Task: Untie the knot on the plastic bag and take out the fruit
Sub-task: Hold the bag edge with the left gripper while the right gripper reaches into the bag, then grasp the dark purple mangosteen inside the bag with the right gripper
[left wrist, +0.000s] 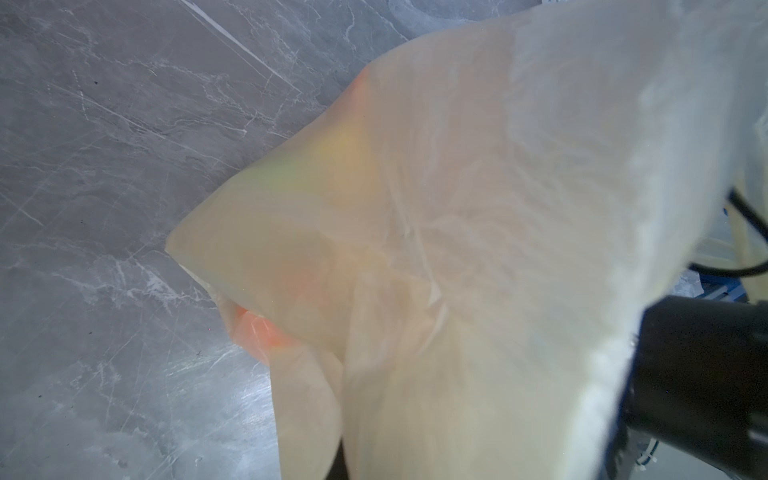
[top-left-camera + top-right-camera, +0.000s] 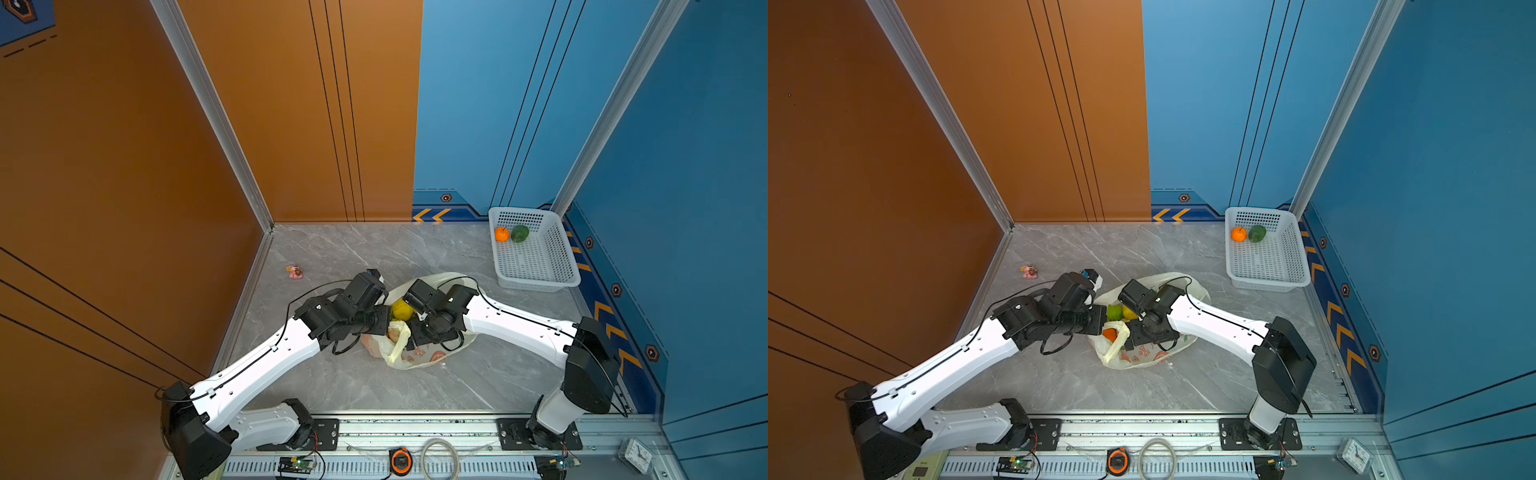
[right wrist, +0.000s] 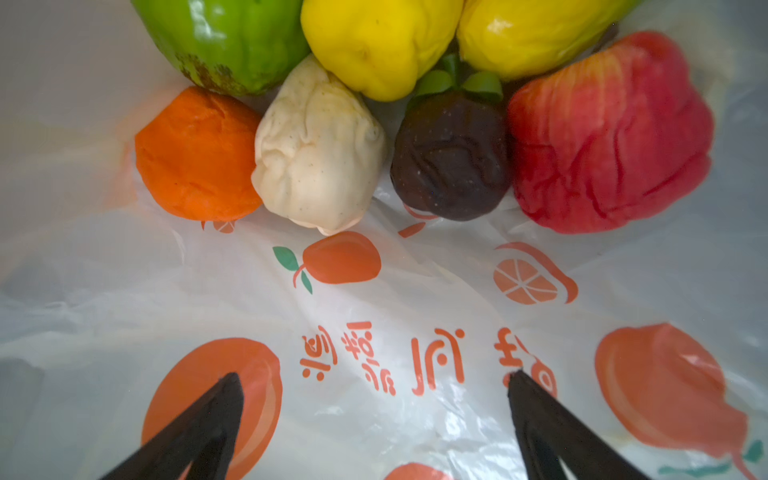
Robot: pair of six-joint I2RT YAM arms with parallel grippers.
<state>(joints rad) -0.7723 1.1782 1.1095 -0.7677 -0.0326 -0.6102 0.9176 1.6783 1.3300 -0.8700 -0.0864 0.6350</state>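
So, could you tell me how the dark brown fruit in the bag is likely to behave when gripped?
The dark brown fruit looks wrinkled and dented, so it probably squashes easily. It is roundish on slick plastic bag film, so a nudge may roll it. Wedged between the cream fruit and red fruit, it would likely disturb both.

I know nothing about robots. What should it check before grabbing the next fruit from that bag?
1. Mouth of the plastic bag open: ok; loose fruit shows inside.
2. The right tool open and empty: ok; jaws stand wide apart.
3. Fruit ahead of it: ok; the cream fruit and dark brown fruit lie nearest.
4. The left tool gripping the bag's edge: cannot tell; film hides its fingers.
5. Room in the white basket: ok; only an orange fruit and a green fruit lie inside.
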